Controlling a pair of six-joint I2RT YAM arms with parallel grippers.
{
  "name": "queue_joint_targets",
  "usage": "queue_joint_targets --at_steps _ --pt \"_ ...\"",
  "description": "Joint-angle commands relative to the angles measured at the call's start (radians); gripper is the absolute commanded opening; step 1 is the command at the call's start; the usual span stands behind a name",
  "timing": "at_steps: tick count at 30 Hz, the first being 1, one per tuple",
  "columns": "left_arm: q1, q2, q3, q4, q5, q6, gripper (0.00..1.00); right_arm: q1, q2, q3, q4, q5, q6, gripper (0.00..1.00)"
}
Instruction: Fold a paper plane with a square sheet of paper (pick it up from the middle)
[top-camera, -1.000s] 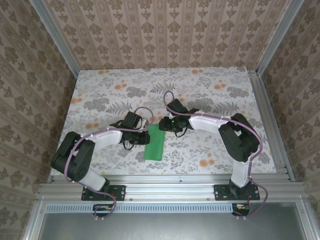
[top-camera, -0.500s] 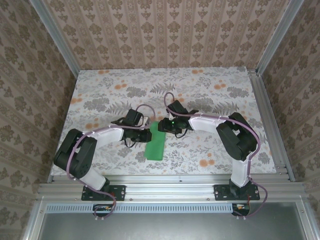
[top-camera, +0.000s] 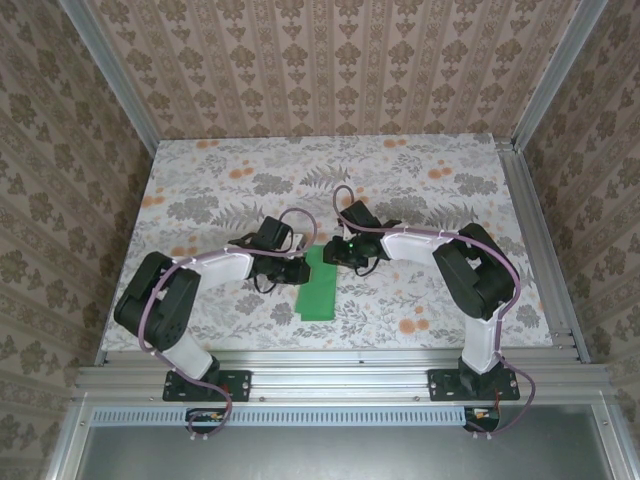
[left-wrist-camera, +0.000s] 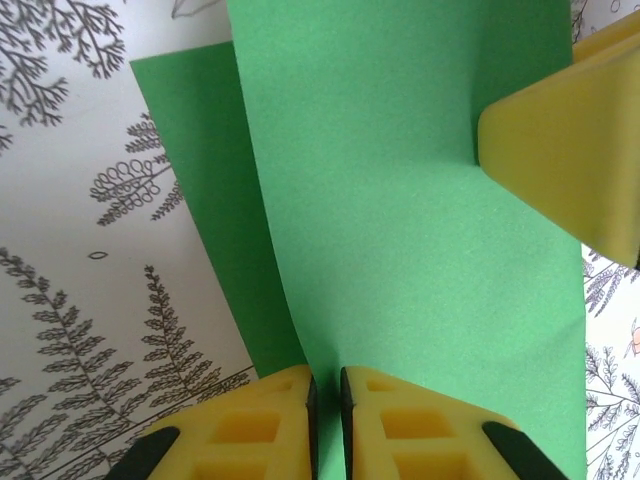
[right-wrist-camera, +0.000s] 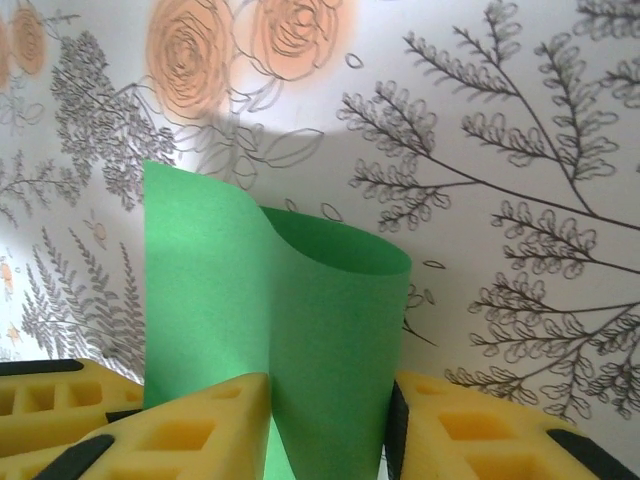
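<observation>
The square sheet of paper (top-camera: 318, 287) is bright green and lies doubled over as a long strip on the floral table, between the two arms. My left gripper (top-camera: 299, 268) holds the strip's left side near its far end. In the left wrist view my left gripper (left-wrist-camera: 327, 410) stands nearly shut, with a layer of the paper (left-wrist-camera: 400, 200) running between its pads. My right gripper (top-camera: 328, 254) is at the far end. In the right wrist view my right gripper (right-wrist-camera: 325, 440) presses both sides of the paper's rounded, uncreased fold (right-wrist-camera: 320, 300).
The floral tabletop (top-camera: 220, 190) is bare around the paper. Patterned walls stand at the back and on both sides. A metal rail (top-camera: 340, 375) runs along the near edge. One right finger (left-wrist-camera: 560, 150) rests on the paper in the left wrist view.
Both grippers and the paper's far end have shifted slightly right. The right jaws have narrowed around the fold. The left jaws have stayed nearly shut.
</observation>
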Motion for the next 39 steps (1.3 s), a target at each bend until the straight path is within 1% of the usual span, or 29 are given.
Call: queue_joint_targets --at_steps 1,7,14,22,28,35,39 --pt "-0.012 0.02 0.04 -0.004 0.019 0.006 0.17 -0.013 0.013 -0.024 0.004 -0.024 -0.024 0.36" --pt "-0.025 0.043 0.052 -0.004 0.021 0.006 0.2 -0.024 0.004 -0.055 0.03 -0.036 -0.023 0.35" --pt "-0.026 0.043 0.058 -0.013 0.021 0.009 0.23 -0.031 0.002 -0.06 0.019 -0.03 -0.041 0.28" --pt "-0.017 -0.02 0.077 -0.078 0.003 0.035 0.33 -0.035 -0.005 -0.057 -0.007 -0.021 -0.09 0.27" --pt "0.014 -0.061 0.078 -0.105 -0.01 0.048 0.4 -0.033 -0.007 -0.053 -0.022 -0.02 -0.127 0.26" --pt "0.048 -0.039 0.064 -0.04 0.024 0.029 0.41 -0.03 -0.017 -0.05 -0.04 -0.02 -0.17 0.27" --pt "0.062 0.011 0.071 0.029 0.065 0.0 0.42 -0.026 -0.019 -0.042 -0.052 -0.018 -0.189 0.27"
